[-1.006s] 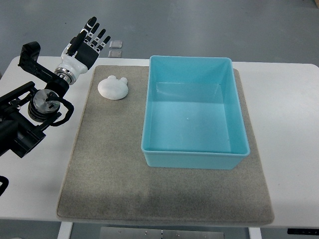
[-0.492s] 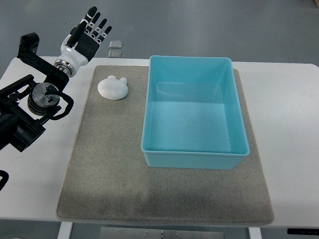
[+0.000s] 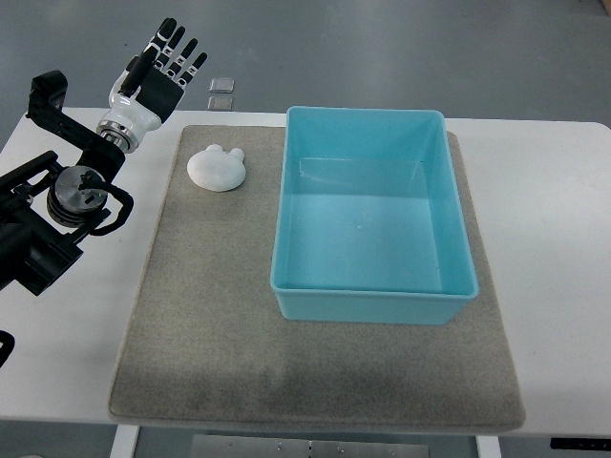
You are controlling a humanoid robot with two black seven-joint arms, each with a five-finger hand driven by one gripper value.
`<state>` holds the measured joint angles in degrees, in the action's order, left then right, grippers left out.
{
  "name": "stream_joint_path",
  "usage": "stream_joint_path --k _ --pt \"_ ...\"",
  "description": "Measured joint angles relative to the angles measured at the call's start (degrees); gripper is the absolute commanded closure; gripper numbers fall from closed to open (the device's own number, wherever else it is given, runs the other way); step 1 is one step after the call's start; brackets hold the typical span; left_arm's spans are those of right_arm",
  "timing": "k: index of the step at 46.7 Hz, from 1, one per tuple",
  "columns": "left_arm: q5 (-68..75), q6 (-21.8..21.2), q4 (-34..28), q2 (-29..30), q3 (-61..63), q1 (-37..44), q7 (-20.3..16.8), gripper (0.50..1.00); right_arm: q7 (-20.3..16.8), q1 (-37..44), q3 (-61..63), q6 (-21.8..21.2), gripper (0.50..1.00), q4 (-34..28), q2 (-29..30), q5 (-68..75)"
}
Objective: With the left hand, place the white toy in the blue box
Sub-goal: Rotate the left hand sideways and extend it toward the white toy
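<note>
On the mat (image 3: 220, 315), just left of the box (image 3: 368, 291) and apart from its wall, the toy (image 3: 217, 169) lies flat near the mat's far left corner. Top view only.

Left hand (image 3: 153, 78): beyond and to the left of the toy, near the table's (image 3: 554, 239) far edge, well clear of the toy. Fingers (image 3: 170, 45) spread straight, pointing away from the robot; it holds nothing. Right hand not in frame.

Box: empty, open side up, resting on the mat.

Toy, judged from appearance: small, white, a rounded low dome with two little bumps on its far side. Likely light. The surface looks matte, so probably not slippery; cannot tell whether soft or rigid. Nothing suggests it is fragile.

Where to take hold, as a judgement: across the wide body, thumb on one flank and fingers on the other, coming from above. The bumps look too small for a grip. Low profile means fingertips must reach close to the mat.
</note>
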<state>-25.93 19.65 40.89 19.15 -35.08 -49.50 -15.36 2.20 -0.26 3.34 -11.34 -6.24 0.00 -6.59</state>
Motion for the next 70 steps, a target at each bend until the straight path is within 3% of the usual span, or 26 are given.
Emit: stream_joint_path --k 16,25,34,41,42,46,49,52,61,70 --pt "0.02 2.03 -2.22 0.56 0.0 0.1 0.0 0.508 0.0 0.0 0.0 0.0 0.564 0.0 0.0 0.02" --pt "0.74 1.37 -3.24 1.54 0.59 -0.25 0.28 0.583 0.0 0.0 0.0 0.0 0.564 0.0 0.0 0.01" --pt "9.24 1.99 -3.62 3.08 1.32 -0.51 0.17 0.589 0.0 0.0 0.0 0.0 0.564 0.0 0.0 0.0" --pt "23.41 0.36 -4.04 3.01 1.37 -1.31 -1.18 0.756 0.0 0.0 0.0 0.0 0.564 0.0 0.0 0.0" --pt "25.31 -0.04 -4.04 3.01 1.44 -1.32 -1.54 0.761 0.0 0.0 0.0 0.0 0.564 0.0 0.0 0.0" --pt "34.92 -1.68 -3.8 3.0 1.64 -1.35 -3.41 0.725 0.0 0.0 0.0 0.0 0.564 0.0 0.0 0.0" --pt "42.18 -2.18 -3.63 3.09 1.66 -1.51 -4.96 0.656 0.0 0.0 0.0 0.0 0.564 0.0 0.0 0.0" --pt "48.01 -2.1 -3.31 3.46 1.74 -1.74 -5.84 0.628 0.0 0.0 0.0 0.0 0.564 0.0 0.0 0.0" --pt "61.77 -2.27 -3.25 4.87 1.76 -1.89 -7.9 0.607 0.0 0.0 0.0 0.0 0.564 0.0 0.0 0.0" --pt "69.15 -2.34 -3.17 6.03 1.75 -2.02 -13.84 0.536 0.0 0.0 0.0 0.0 0.564 0.0 0.0 0.0"
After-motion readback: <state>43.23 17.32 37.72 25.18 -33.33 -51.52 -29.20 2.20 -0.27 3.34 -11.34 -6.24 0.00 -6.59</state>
